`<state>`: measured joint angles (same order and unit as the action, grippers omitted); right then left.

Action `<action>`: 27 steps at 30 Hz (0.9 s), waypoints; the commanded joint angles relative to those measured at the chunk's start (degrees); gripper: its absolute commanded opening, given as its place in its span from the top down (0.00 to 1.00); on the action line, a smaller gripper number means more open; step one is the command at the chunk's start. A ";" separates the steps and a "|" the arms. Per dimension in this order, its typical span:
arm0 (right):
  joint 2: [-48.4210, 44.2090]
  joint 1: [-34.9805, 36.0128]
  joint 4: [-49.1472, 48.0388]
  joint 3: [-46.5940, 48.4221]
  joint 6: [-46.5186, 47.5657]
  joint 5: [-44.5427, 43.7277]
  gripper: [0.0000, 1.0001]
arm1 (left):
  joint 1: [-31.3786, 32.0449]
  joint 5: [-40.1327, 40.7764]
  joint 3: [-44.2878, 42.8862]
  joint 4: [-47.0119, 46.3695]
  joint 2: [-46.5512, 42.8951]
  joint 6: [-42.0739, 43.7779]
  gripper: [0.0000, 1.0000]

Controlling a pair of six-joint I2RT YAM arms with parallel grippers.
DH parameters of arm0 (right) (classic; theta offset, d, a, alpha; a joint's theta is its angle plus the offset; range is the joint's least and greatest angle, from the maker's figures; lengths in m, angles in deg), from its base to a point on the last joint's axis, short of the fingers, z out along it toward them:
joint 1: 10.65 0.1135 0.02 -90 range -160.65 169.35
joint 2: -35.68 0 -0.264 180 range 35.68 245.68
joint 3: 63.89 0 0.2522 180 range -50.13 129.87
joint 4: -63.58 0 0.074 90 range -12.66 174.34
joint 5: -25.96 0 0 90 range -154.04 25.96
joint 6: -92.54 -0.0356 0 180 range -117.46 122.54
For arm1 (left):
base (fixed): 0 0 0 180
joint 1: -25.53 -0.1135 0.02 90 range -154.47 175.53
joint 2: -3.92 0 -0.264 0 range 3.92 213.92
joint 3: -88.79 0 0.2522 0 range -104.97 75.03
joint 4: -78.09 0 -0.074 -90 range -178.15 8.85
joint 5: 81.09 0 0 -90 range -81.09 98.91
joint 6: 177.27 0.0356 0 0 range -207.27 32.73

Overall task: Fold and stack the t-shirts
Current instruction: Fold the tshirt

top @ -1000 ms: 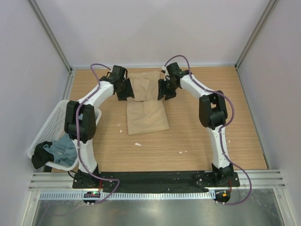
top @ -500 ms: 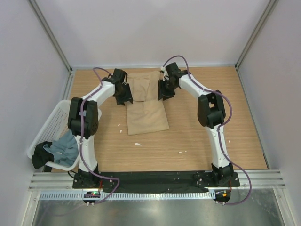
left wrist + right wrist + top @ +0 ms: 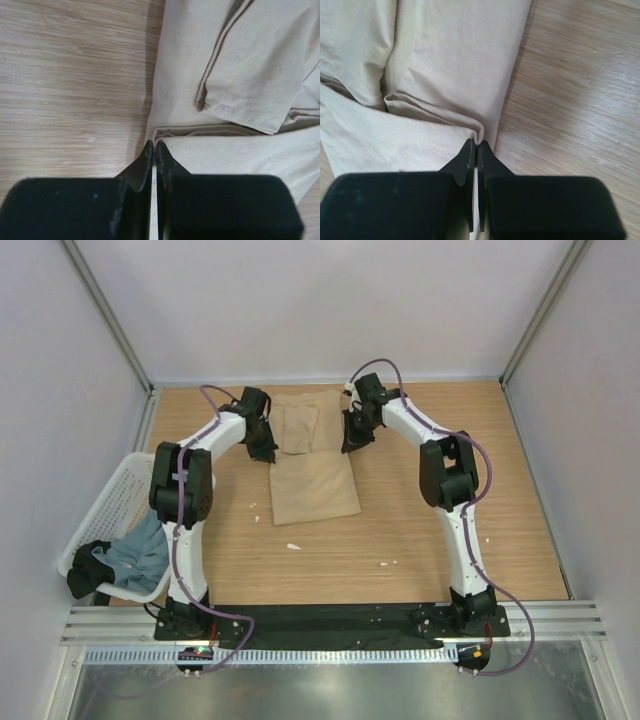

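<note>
Pale grey walls (image 3: 330,310) enclose a wooden table (image 3: 430,530), seen from above. The tan t-shirt (image 3: 312,480) lies flat in the upper middle of that view. Its far part is folded in on itself, with a sleeve laid across the top, and a wider panel reaches toward the bottom of the frame.

The left gripper (image 3: 266,451) sits at the shirt's left edge, where the two parts meet. In the left wrist view its fingers are pressed together, with the tips (image 3: 153,147) clamped on the edge of the cloth layers (image 3: 240,75). The right gripper (image 3: 350,444) sits at the opposite edge. In its own wrist view the fingers are likewise together (image 3: 475,145), pinching a small pucker of the tan cloth (image 3: 460,60) beside bare wood.

The grey-blue t-shirt (image 3: 137,555) lies bunched in a white mesh basket (image 3: 112,498) at the left edge, well apart from both grippers. A few white scraps (image 3: 293,546) dot the table.
</note>
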<state>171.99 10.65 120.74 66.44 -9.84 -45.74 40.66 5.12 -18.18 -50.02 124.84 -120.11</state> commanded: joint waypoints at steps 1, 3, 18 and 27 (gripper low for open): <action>-2.02 -1.08 -0.59 0.94 0.43 -0.73 0.99 | -0.55 1.59 -2.33 -0.51 -0.43 -0.56 1.00; -1.49 -1.17 -0.07 1.46 0.43 -0.55 0.99 | -0.55 1.51 -2.76 -0.51 -0.08 -0.65 1.00; -12.88 1.46 9.17 -1.86 -2.29 -6.28 0.40 | 1.91 -0.14 5.90 1.87 -16.32 -2.73 0.62; -24.25 2.78 -15.43 -33.22 -17.50 15.25 0.96 | 5.07 -15.36 29.93 -22.57 -21.62 -19.29 0.92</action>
<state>149.87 13.73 116.15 39.19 -21.36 -38.79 44.42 -4.94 9.97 -64.44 100.67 -134.96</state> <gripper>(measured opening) 0.072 0.085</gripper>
